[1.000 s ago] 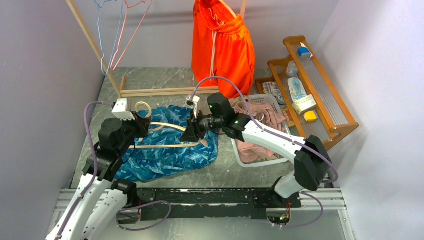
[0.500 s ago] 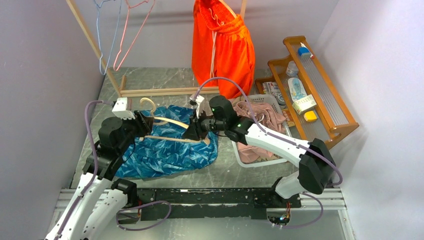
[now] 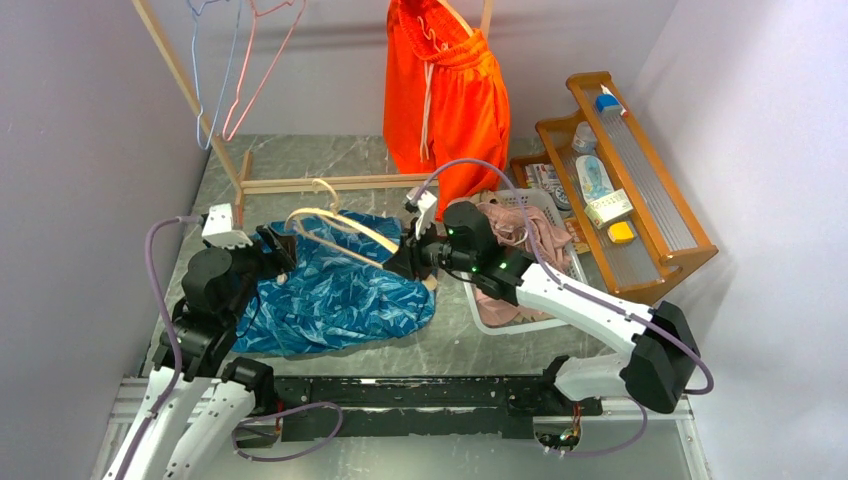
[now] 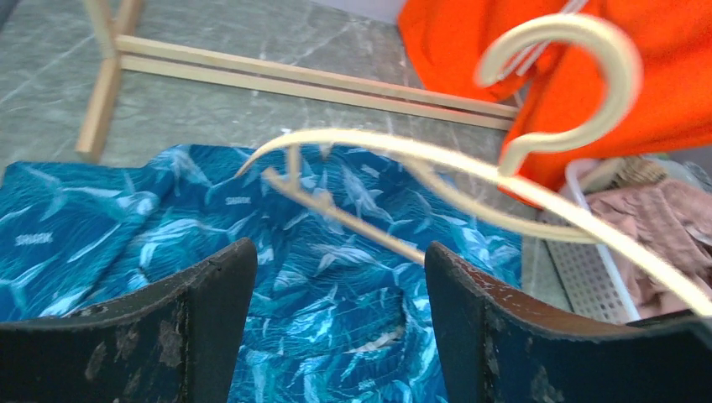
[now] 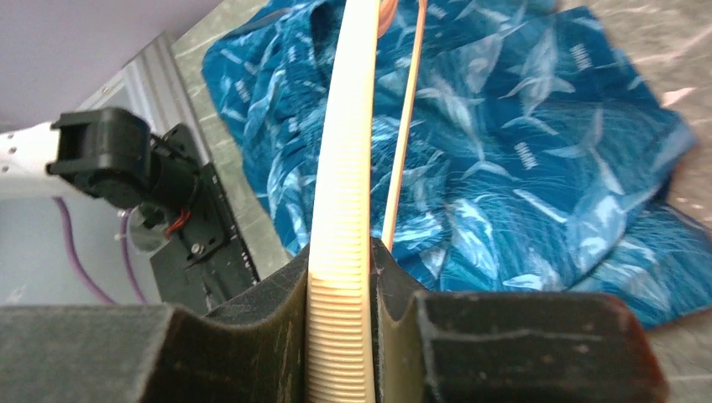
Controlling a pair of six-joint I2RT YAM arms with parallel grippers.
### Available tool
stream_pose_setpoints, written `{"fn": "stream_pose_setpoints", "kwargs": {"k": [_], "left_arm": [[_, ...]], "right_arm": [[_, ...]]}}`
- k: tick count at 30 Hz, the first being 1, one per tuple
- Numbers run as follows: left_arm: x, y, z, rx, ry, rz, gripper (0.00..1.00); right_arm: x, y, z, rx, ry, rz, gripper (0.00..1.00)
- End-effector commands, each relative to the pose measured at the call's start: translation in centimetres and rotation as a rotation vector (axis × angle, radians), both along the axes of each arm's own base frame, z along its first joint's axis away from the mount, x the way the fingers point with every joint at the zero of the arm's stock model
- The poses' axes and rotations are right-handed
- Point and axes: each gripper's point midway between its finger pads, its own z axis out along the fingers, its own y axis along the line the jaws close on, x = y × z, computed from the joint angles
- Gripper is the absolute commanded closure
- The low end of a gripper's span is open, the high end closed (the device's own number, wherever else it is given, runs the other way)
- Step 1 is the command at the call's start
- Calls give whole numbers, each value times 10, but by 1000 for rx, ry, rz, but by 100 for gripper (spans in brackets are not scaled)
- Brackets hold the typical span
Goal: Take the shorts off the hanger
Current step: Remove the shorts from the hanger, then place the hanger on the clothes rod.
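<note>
Cream plastic hanger raised clear of blue shark-print shorts.
My right gripper pinches its arm to carry it off; my left gripper gapes empty.

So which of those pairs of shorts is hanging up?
The bright orange shorts with the white cord, at the back. The blue patterned shorts lie flat on the table and the pink shorts sit crumpled in the white basket.
</note>
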Motion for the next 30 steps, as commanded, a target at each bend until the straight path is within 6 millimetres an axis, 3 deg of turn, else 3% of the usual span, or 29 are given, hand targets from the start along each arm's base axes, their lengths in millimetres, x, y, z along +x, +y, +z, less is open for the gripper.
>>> {"fn": "stream_pose_setpoints", "kwargs": {"k": [1,7,10,11,14,20,30], "left_arm": [[-5,31,-8,40,39,162,22],[-5,44,-23,130,54,202,12],[-4,43,-26,149,42,183,9],[-3,40,-25,152,32,170,2],[1,34,-26,154,30,139,1],[3,36,-28,185,95,148,1],[-1,53,-22,152,22,253,1]], "right_arm": [[28,-18,31,30,-130,-170,100],[53,-44,68,70,-272,-351,100],[68,-58,89,85,-336,-454,100],[72,-61,94,86,-354,-482,100],[86,-67,104,81,-390,-557,100],[109,-55,147,119,-437,-614,100],[138,-15,209,234,-480,-609,100]]}}
